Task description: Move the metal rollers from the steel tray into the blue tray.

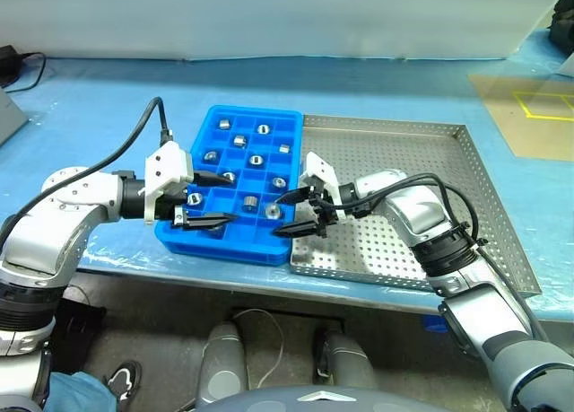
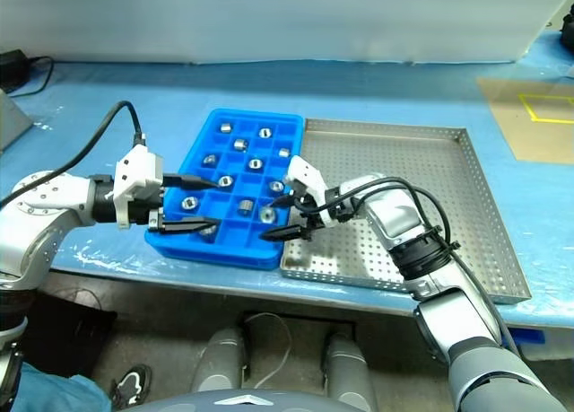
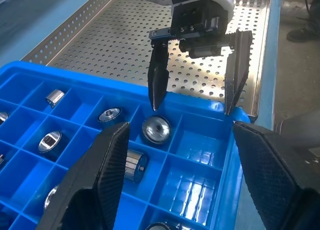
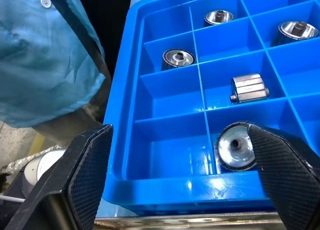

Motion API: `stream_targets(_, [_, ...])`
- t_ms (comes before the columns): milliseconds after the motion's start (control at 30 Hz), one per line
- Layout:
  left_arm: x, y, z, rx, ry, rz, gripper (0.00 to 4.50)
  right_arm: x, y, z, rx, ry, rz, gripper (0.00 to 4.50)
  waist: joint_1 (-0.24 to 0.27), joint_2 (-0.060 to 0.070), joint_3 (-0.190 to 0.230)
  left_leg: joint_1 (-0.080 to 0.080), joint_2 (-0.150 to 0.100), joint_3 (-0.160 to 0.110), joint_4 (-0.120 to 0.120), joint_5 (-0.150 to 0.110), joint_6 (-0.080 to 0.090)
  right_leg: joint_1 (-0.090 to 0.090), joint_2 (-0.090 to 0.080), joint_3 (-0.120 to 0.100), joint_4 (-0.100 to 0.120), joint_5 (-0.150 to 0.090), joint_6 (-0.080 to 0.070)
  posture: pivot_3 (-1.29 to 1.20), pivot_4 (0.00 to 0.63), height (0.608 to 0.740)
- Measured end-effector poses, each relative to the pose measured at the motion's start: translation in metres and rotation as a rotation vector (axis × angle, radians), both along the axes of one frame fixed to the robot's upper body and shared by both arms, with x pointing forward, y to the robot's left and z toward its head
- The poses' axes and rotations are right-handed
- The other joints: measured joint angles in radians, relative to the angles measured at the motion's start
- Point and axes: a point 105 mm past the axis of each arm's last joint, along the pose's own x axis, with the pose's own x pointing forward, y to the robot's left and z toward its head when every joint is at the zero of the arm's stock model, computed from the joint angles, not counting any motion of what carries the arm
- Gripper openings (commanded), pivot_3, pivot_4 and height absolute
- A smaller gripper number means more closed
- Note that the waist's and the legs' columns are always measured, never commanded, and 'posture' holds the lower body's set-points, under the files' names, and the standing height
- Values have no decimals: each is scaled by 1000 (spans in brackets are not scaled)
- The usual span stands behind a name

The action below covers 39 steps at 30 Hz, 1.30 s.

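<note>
Shiny, short metal rollers sit in square cells of the glossy blue tray, beside the perforated steel tray. The right pincer gapes empty over one roller; the left pincer seems half-open, holding nothing.

Two trays side by side on the worktop

The blue tray is set touching the left of the steel tray. The metal rollers are held singly in its compartments. The left pincer is placed over its near-left part, the right pincer over its near-right corner.
</note>
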Motion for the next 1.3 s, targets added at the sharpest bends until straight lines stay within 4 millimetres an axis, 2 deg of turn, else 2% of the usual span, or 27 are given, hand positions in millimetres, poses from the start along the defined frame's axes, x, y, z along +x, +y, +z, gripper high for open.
stream_targets(233, [14,7,2,-8,-8,30,3482,8,-4,6,18,-28,-50,4458,-2,0,0,0,0,0,0,0,0,0,0,0,1,0,0,20,150,740])
stream_targets(333, [27,18,5,-6,-20,75,3482,24,-1,29,75,-101,-116,4458,-6,0,0,0,0,0,1,1,-2,-2,0,1,3,0,0,6,150,740])
stream_targets(433, [36,25,10,1,-46,98,3482,31,7,51,123,-171,-129,4458,-6,0,0,1,0,0,1,1,-2,-1,1,1,4,0,0,-5,150,740])
stream_targets(567, [43,30,14,14,-68,117,3482,31,17,46,110,-192,-120,4458,-6,0,0,1,0,0,1,1,-2,-1,0,1,4,0,0,-14,150,740])
stream_targets(733, [48,33,16,17,-76,128,3482,31,18,43,80,-243,-94,4458,-6,0,0,0,0,0,1,2,-3,-1,0,1,4,0,0,-13,150,740])
stream_targets(867, [46,26,14,1,-76,105,3482,31,17,48,90,-261,-93,4458,-6,0,0,0,0,0,1,2,-3,-2,0,1,5,0,0,5,150,740])
stream_targets(933, [42,15,13,-37,-68,87,3482,34,15,60,116,-297,-120,4458,-5,0,0,0,0,0,1,2,-3,-2,0,1,5,0,-1,14,150,740])
stream_targets(1033, [42,4,11,-91,-60,93,3482,43,3,80,170,-355,-202,4458,-2,0,0,0,0,0,1,2,-3,-1,0,1,5,0,-1,32,150,740])
stream_targets(1133, [47,-2,11,-151,-60,124,3482,55,-25,90,188,-398,-333,4458,0,-1,0,0,-1,-1,2,2,-3,-1,0,1,6,0,0,47,150,740])
stream_targets(1233, [51,-5,5,-192,-44,157,3482,60,-55,87,231,-357,-446,4458,0,-1,0,0,-1,-1,2,2,-3,-1,0,1,6,0,0,50,150,740])
stream_targets(1300, [59,-6,-2,-229,-40,203,3482,60,-67,79,273,-297,-502,4458,-1,-1,0,0,-1,-1,2,2,-3,-1,0,1,6,0,0,46,150,740])
